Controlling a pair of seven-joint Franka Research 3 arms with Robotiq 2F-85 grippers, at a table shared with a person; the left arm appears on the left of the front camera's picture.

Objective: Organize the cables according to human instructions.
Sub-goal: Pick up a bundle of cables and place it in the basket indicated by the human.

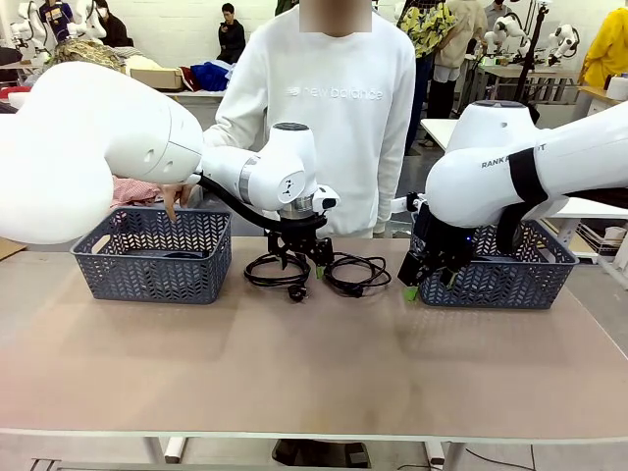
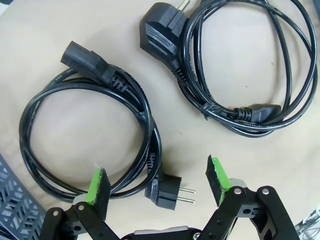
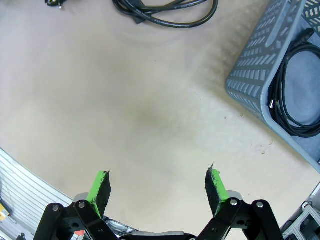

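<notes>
Cables (image 2: 148, 120) are lying coiled on the table (image 1: 294, 363) under the left gripper (image 2: 156, 167), its jaws spread and empty. The right gripper (image 3: 157, 175), likewise released, is hovering beside a basket (image 3: 250, 65) holding another cable (image 3: 277, 102).

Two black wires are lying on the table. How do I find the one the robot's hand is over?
Look at the table between the left basket and the right basket, where two coiled black cables lie side by side. Yours is the cable nearer the left basket, straight under the open left hand; its neighbour has no hand over it.
</notes>
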